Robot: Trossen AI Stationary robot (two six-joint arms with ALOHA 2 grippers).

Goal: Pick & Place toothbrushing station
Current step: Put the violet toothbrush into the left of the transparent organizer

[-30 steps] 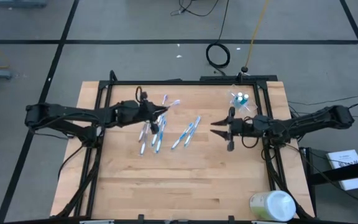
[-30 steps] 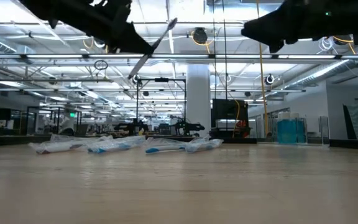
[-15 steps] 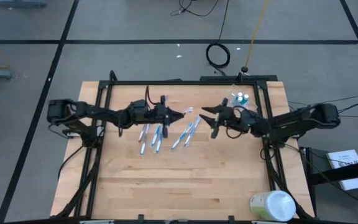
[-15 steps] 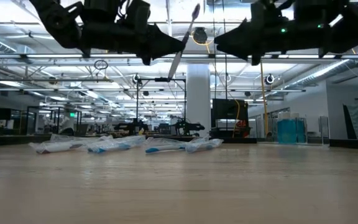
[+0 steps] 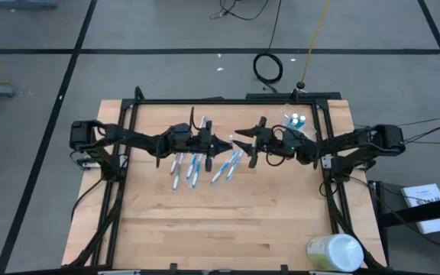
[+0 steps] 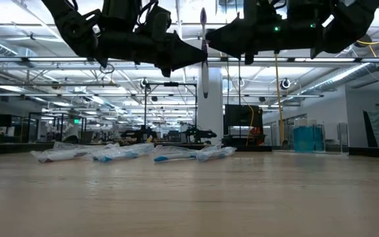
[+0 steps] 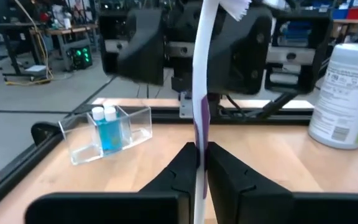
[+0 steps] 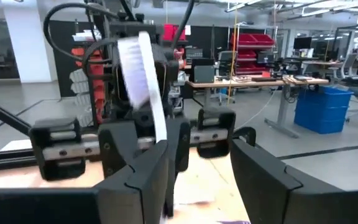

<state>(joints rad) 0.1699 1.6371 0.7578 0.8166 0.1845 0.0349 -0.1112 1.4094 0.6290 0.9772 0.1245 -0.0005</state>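
My left gripper (image 5: 229, 145) is shut on a white and purple toothbrush (image 6: 203, 52) that stands upright high over the table's middle. My right gripper (image 5: 243, 142) faces it from the right, open. The toothbrush is in front of the tip of one of its fingers, not between them. Whether one of them touches the toothbrush I cannot tell. Several more toothbrushes (image 5: 188, 165) lie flat on the table below. A clear cup (image 5: 296, 122) holding white-capped teal tubes stands at the far right; it also shows in the left wrist view (image 7: 104, 130). My left gripper pinches the toothbrush's handle (image 7: 199, 146) between its two fingers, about halfway along it. The fingers lie level, come from the table's left and cross the handle. The toothbrush stands upright with its brush head (image 7: 232, 6) up, lifted clear of the table.
A large green-and-white round container (image 5: 334, 252) stands at the table's near right corner. The group of toothbrushes (image 5: 231, 162) lies under the grippers. The near half of the wooden table (image 5: 205, 229) is bare.
My left gripper has gone toward the table's right edge with the toothbrush, which has turned from slanting to upright. My right gripper has gone toward the table's left edge, up to the toothbrush, so that the two grippers now meet over the table's middle.
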